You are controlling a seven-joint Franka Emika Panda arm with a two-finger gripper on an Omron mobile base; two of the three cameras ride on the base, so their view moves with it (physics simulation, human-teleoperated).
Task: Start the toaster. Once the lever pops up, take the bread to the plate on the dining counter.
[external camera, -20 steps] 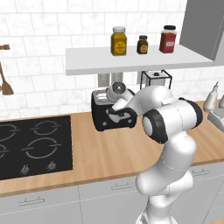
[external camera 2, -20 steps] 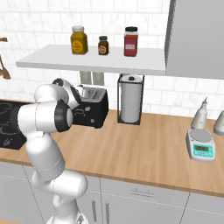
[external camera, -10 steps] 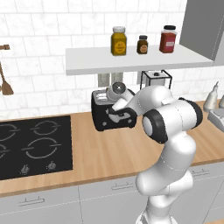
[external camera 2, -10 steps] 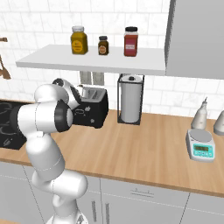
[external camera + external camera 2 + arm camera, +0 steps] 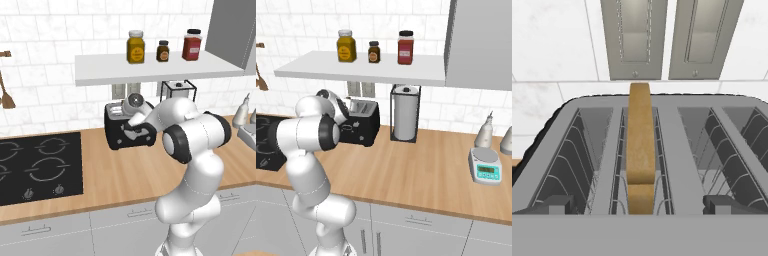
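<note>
The black toaster (image 5: 120, 134) (image 5: 363, 124) stands on the wood worktop against the tiled wall. The tan bread (image 5: 640, 142) stands upright in the toaster's second slot (image 5: 617, 160) from the left, its top edge above the rim. The other slots hold nothing. My gripper (image 5: 640, 205) hovers just over the toaster's near edge, open. Its dark fingertips (image 5: 556, 204) stand wide apart, one on each side of the bread, touching nothing. The plate and the dining counter are out of view.
A black hob (image 5: 35, 165) lies left of the toaster. A paper towel holder (image 5: 405, 119) stands to its right, with a scale (image 5: 485, 168) and bottles (image 5: 485, 134) farther right. A shelf (image 5: 150, 66) with three jars hangs low above the toaster.
</note>
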